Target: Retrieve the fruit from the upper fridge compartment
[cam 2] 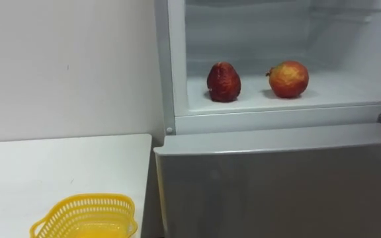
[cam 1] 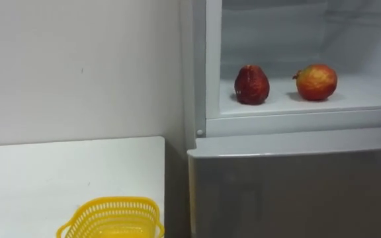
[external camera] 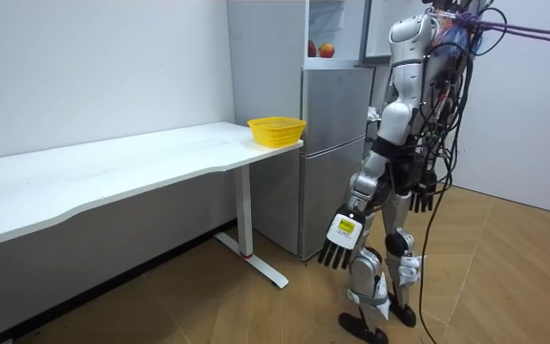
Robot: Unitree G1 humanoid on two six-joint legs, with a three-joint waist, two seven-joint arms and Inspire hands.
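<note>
Shelf (cam 1: 369, 94) is holding red fruit (cam 1: 316, 82) and dark fruit (cam 1: 251, 84) near its edge, probably for easy reach; basket (cam 1: 114, 217) is waiting nearby; left hand (external camera: 344, 237) and right hand (external camera: 420, 198) are hanging relaxed, empty.

Both eye views look from the robot's head, close, into the open upper fridge (cam 1: 290, 119), the bench (cam 1: 58, 172) corner and yellow basket (cam 1: 111, 215) at lower left. The room view stands well off, showing the robot from the shoulders down, facing that same fridge, bench and basket.

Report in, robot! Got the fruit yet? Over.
Left hand hanging open, right hand low. Dark red fruit and red-yellow fruit wait on fridge shelf. Nothing blocking them.
</note>
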